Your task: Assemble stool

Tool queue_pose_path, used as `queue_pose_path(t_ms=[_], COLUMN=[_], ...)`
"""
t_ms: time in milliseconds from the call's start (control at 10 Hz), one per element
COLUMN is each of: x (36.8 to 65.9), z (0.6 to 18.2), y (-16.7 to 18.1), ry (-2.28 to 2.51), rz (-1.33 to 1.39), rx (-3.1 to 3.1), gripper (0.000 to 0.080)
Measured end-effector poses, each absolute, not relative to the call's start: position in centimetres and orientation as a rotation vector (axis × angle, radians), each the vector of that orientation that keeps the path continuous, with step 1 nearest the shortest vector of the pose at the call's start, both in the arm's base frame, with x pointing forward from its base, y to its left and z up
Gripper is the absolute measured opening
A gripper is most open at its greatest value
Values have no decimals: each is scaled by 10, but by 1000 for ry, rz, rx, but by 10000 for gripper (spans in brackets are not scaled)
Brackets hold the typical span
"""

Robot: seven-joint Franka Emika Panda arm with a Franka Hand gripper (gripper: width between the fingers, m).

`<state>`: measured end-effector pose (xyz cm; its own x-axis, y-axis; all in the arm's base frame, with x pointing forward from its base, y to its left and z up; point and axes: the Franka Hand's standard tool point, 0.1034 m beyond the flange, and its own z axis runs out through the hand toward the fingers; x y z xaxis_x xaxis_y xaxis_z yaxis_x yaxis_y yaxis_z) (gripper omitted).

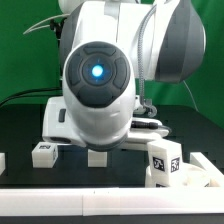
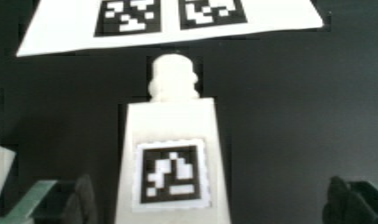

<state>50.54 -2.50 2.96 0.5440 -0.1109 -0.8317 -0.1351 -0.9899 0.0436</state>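
Pincer (image 2: 200,205) stands wide, fingers (image 2: 47,205) flanking the white rectangular tagged plastic leg (image 2: 168,150) on the black table (image 2: 310,120), apparently aligned for grasping.

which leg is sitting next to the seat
The leg at the exterior view's right, tag facing the camera, beside the round seat. The other two legs lie apart, further toward that view's left.

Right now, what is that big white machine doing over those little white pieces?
A robot arm is putting a stool together from loose parts. Its open fingers hover on either side of a white stool leg that lies flat on the black table, peg end towards the marker board. Nothing is gripped yet. Other white parts wait nearby.
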Motion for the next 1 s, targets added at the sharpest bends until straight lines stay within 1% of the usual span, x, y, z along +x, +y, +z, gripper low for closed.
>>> queue_pose_path(t_ms=[400,600,800,900,1000], x=[508,506,502,503,503], z=[28,23,15,16,16], y=[-25,-34,-33,-34,-34], ry=[194,197,234,233,234], rz=[1452,1441,1442,1441,1442], rx=[-2762,-2755,-2762,-2763,-2763], gripper=[649,649,649,649,514])
